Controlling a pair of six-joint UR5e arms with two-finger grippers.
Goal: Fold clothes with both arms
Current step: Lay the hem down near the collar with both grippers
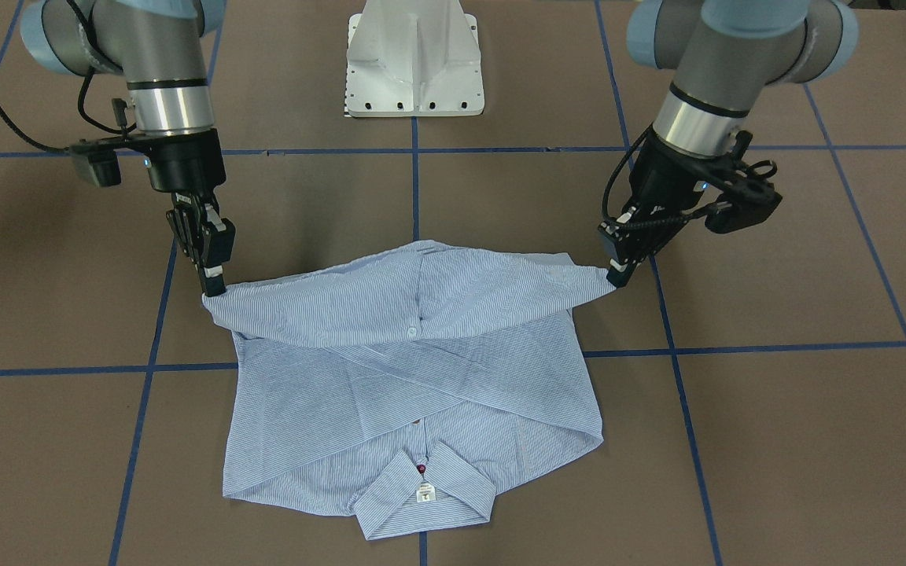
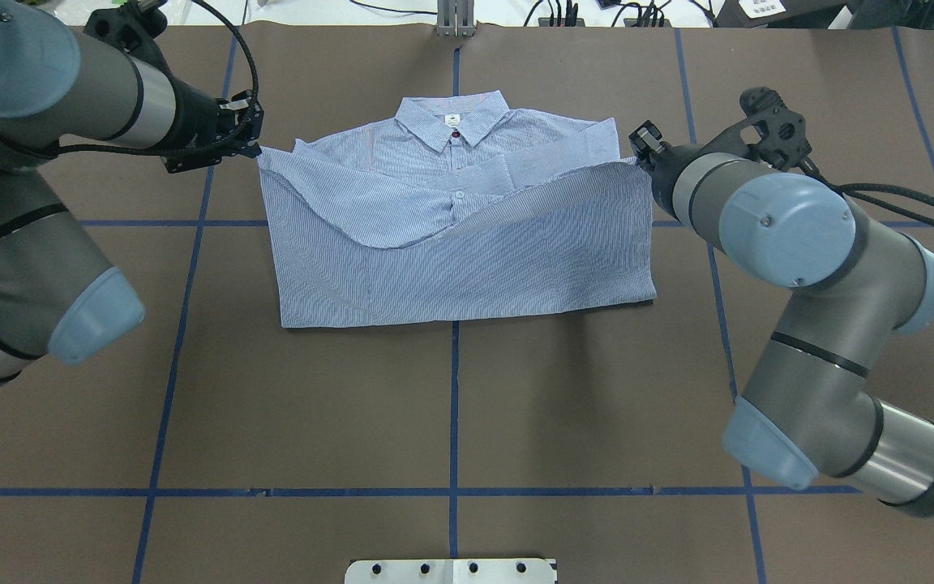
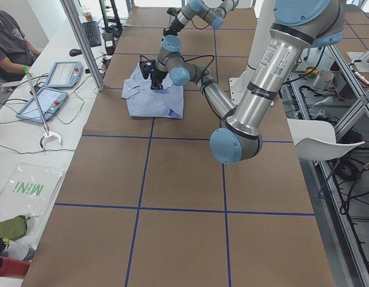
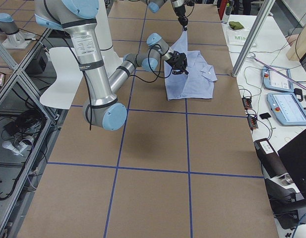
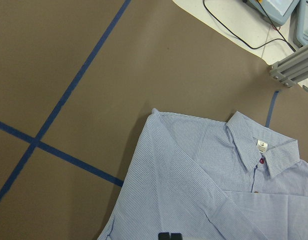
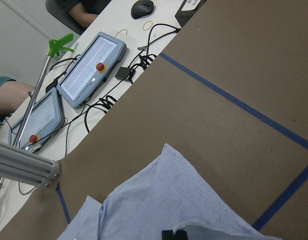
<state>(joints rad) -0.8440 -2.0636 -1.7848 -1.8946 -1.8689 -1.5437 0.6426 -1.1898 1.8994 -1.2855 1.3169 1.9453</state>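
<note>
Nearest me, at the bottom centre of the front-facing view, the collar [image 1: 461, 487] lies flat on the table [image 1: 775, 409], buttoned, its small label face up. Behind it the shirt [image 1: 414, 393] spreads across the middle of the frame, its sleeves already crossed over the chest.

Further back the lower part of the shirt is raised as one flap [image 1: 343, 299], stretched crosswise from left to right. The right gripper [image 1: 213, 281] has its corner at centre left and the left gripper [image 1: 616, 271] has the other at centre right. Both pairs of jaws are pinched together on the cloth, which pulls tight at the corners and sags in the middle.

What the fold turns on, I'd say, is that the collar lies straight down-frame from that stretched edge, square to its long axis. Both arms stand about equally far from the collar, so they would have to travel level.

The fingertips themselves are visible at the edge of the fabric. The wrist views show only a dark stub at their lower edge, so I can't tell how deep each grip sits. The flap hides the shirt front beneath it. Furthest off, at top centre, stands the white pedestal base [image 1: 415, 59].
</note>
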